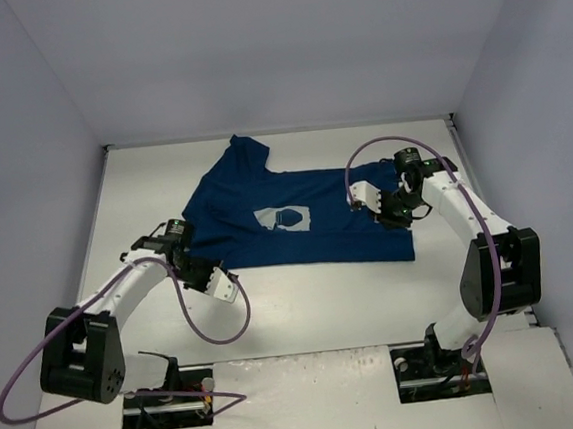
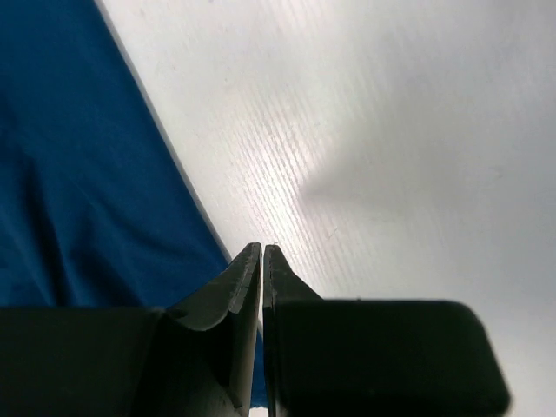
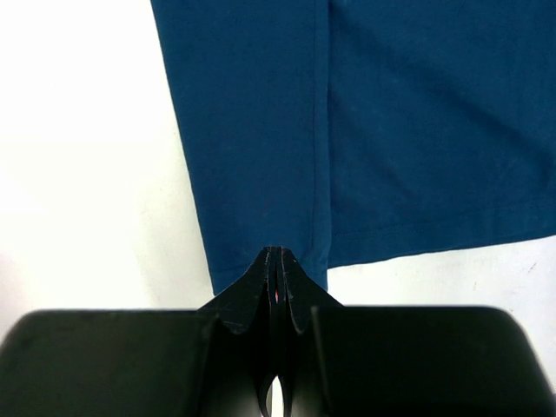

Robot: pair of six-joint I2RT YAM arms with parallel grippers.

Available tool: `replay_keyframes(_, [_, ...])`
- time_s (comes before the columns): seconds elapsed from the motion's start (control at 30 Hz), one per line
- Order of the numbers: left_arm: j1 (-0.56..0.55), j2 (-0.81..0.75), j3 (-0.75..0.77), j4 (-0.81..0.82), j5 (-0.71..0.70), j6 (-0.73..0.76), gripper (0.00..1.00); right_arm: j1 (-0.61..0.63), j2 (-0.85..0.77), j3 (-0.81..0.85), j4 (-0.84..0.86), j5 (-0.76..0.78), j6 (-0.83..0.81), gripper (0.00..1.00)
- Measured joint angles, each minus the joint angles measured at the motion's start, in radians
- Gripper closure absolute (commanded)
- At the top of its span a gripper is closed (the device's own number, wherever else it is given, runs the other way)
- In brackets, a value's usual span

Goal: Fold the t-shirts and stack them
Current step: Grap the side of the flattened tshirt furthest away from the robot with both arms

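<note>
In the left wrist view the t-shirt (image 2: 87, 174) ran off the top and left edges, and the left pincer (image 2: 262, 247) hid its nearest hem. Whether the right pincer (image 3: 276, 250) nipped any cloth could not be told. From above, the print (image 1: 289, 217) showed as a pale patch with a dark blue shape in it.

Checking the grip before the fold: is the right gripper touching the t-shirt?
Can't tell. The right wrist view shows the right gripper shut over the near edge of the t-shirt, with the cloth lying flat around its closed tips, but the tips hide the spot where any contact would be.

Bright, even overhead light; soft shadows
</note>
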State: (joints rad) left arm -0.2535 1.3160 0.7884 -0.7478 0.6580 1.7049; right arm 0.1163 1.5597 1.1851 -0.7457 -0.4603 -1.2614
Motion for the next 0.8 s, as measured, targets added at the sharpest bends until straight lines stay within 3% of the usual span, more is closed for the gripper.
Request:
replay_keyframes(0.1, [-0.001, -0.068, 0.017, -0.038, 0.053, -0.039, 0.75, -0.014, 0.002, 0.007, -0.004, -0.019, 0.004, 1.0])
replay_keyframes(0.17, [-0.003, -0.058, 0.103, -0.063, 0.08, -0.212, 0.63, -0.042, 0.028, 0.059, -0.034, -0.07, 0.023, 0.95])
replay_keyframes(0.27, [0.011, 0.051, 0.36, -0.001, 0.103, -0.499, 0.48, -0.106, 0.116, 0.214, -0.034, -0.155, 0.096, 0.86])
replay_keyframes(0.43, [0.07, 0.352, 0.879, 0.153, 0.108, -0.958, 0.44, -0.192, 0.315, 0.505, 0.012, -0.3, 0.253, 0.83])
replay_keyframes(0.5, [0.102, 0.467, 1.012, 0.208, 0.088, -1.146, 0.3, -0.216, 0.384, 0.574, 0.01, -0.342, 0.312, 0.83])
replay_keyframes(0.67, [0.155, 0.769, 1.194, 0.463, -0.03, -1.633, 0.29, -0.247, 0.527, 0.661, 0.09, -0.399, 0.499, 0.81])
replay_keyframes(0.8, [0.171, 1.01, 1.324, 0.538, -0.149, -1.874, 0.29, -0.272, 0.614, 0.685, 0.167, -0.409, 0.653, 0.76])
